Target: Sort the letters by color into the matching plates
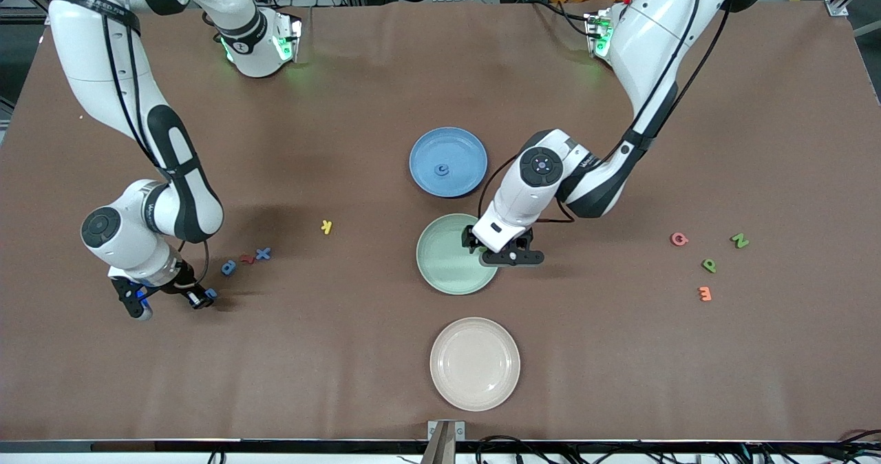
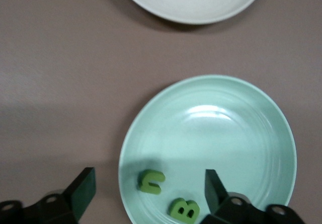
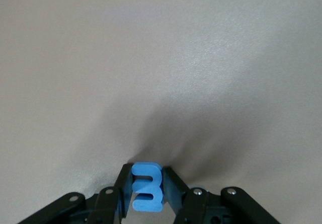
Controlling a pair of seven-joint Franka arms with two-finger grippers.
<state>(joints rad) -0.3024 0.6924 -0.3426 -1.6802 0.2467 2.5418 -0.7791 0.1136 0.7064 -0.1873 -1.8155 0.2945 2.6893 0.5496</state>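
Two white Franka arms reach over a desk (image 1: pixel 344 381) covered in matte brown cloth. Three smooth round shallow plates line its middle: a medium blue plate (image 1: pixel 462 149) toward the robots' edge with one small blue letter (image 1: pixel 442 170) on it, a pale mint green plate (image 1: pixel 440 261) next, and a cream-beige plate (image 1: pixel 475 363) near the camera-side edge. The left gripper (image 2: pixel 151 189) hangs over the green plate's rim, its fingers (image 2: pixel 83 189) spread wide and empty; under them two flat green foam letters lie in the plate, an n-like shape (image 2: pixel 151 180) and a B (image 2: pixel 184 210). The right gripper (image 3: pixel 147 186) sits low at the right arm's end of the desk, fingers pinching an upright blue foam piece (image 3: pixel 146 186) shaped like a 3. Close by lie a blue rounded letter (image 1: pixel 228 267), a red letter (image 1: pixel 247 259) and a blue X (image 1: pixel 263 252), with a yellow Y (image 1: pixel 327 226) nearer the middle. Toward the left arm's end lie a pink letter (image 1: pixel 679 239), a green N (image 1: pixel 739 240), a green P (image 1: pixel 709 265) and an orange letter (image 1: pixel 704 293).
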